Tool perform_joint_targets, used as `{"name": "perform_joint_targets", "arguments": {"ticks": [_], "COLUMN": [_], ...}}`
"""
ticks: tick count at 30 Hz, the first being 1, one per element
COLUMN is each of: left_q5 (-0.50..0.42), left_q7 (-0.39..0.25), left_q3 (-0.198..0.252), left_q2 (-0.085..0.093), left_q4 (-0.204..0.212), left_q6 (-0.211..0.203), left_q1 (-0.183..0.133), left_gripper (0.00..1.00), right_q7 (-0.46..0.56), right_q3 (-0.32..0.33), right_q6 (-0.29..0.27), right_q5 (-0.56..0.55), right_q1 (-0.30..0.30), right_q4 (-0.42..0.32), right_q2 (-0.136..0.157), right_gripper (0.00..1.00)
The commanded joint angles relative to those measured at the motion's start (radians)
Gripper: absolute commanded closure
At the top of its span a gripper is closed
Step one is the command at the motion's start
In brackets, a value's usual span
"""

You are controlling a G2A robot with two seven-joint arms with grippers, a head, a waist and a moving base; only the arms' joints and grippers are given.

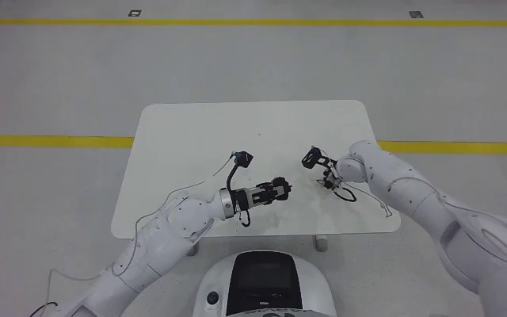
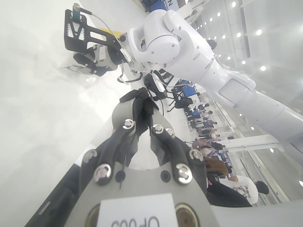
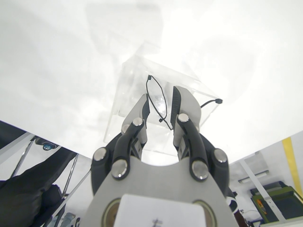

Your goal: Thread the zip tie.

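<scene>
Table is white, with both arms over its near middle, the grippers close to each other but apart.

Clear box sits on the table right under the right gripper; it also shows as a faint clear shape in the left wrist view.

Right gripper's fingers are part open, one either side of the tie loop, clamping nothing. A thin black strand runs close by one pad; can't tell if it touches.

Left gripper hangs above the table just beside the right one, its fingers pressed together at the tips. Can't tell if anything thin is pinched between them.

Zip tie is thin and black and lies on or in the clear box, curved into a narrow loop between the right fingers, with a small head at the far end. Second tie pokes out at the box's edge.

Progress looks early. The tie isn't gripped by the open right gripper. Whether the tail has gone through the head can't be told, as the loop end is too small. Probably left to do: grab the tie, line the tail up with the head, push it through.
</scene>
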Motion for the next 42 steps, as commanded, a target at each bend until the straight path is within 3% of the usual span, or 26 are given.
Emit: {"name": "perform_joint_targets", "arguments": {"ticks": [1, 20, 42], "left_q5": [0.000, 0.000, 0.000], "left_q7": [0.000, 0.000, 0.000], "left_q3": [0.000, 0.000, 0.000], "left_q2": [0.000, 0.000, 0.000], "left_q4": [0.000, 0.000, 0.000], "left_q6": [0.000, 0.000, 0.000], "left_q1": [0.000, 0.000, 0.000], "left_gripper": [1.00, 1.00, 1.00], "right_q7": [-0.009, -0.003, -0.012], "right_q3": [0.000, 0.000, 0.000], "right_q6": [0.000, 0.000, 0.000], "right_q5": [0.000, -0.007, 0.015], "right_q1": [0.001, -0.009, -0.016], "right_q4": [0.001, -0.068, -0.037], "right_q2": [0.002, 0.035, 0.027], "right_gripper": [0.80, 0.78, 0.87]}}
